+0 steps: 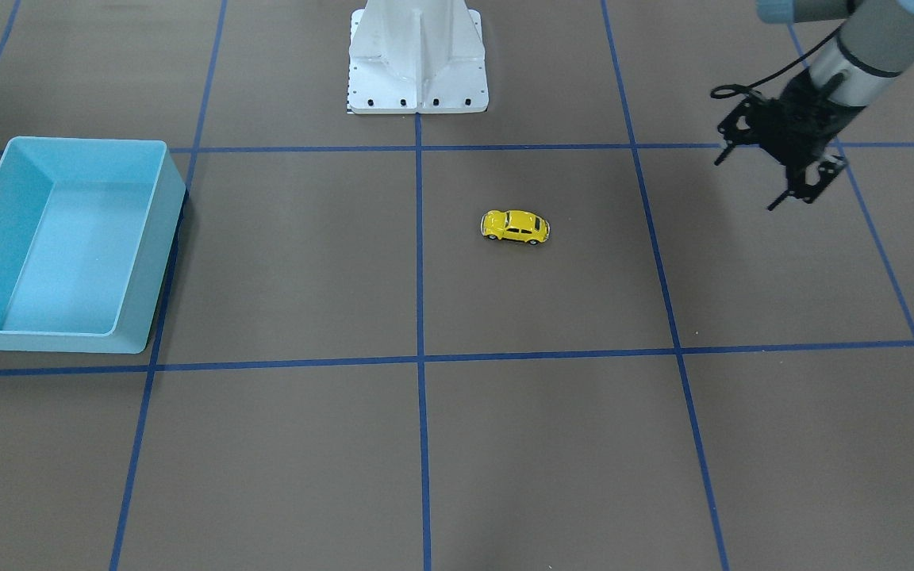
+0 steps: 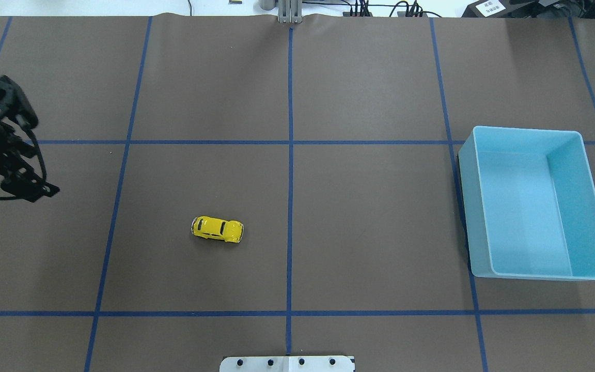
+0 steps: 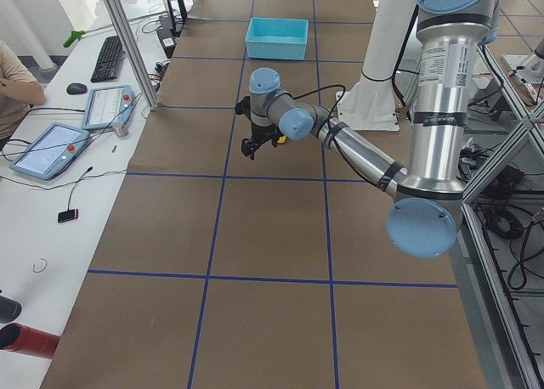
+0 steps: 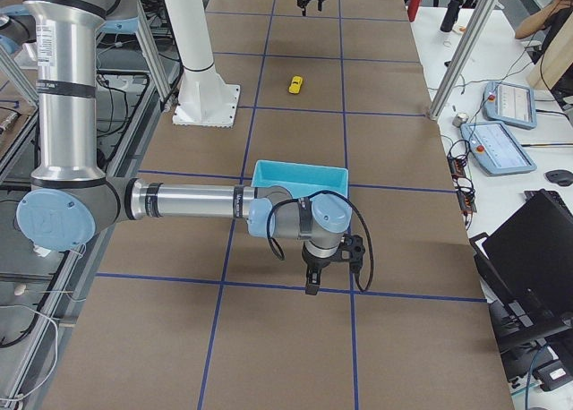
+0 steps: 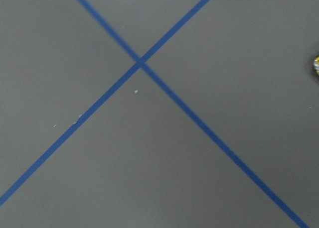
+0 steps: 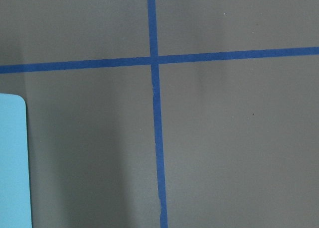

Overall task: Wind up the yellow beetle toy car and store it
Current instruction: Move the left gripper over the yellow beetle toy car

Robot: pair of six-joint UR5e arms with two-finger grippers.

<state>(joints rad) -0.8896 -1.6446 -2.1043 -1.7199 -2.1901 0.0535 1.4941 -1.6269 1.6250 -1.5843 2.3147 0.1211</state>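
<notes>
The yellow beetle toy car (image 1: 515,227) stands on its wheels on the brown mat, near the table's middle (image 2: 217,229). It is small and far in the exterior right view (image 4: 295,85), and a sliver of it shows at the left wrist view's right edge (image 5: 316,66). My left gripper (image 1: 746,185) hangs above the mat, open and empty, well to the side of the car (image 2: 44,157). My right gripper (image 4: 311,283) shows clearly only in the exterior right view, pointing down at the mat just beyond the bin. It is open.
A light blue bin (image 2: 470,217) stands empty on my right side (image 1: 151,262), and its corner shows in the right wrist view (image 6: 12,163). The white robot base (image 1: 417,63) stands at the table's near edge. Blue tape lines cross the mat. Operators' tablets lie beyond the far edge.
</notes>
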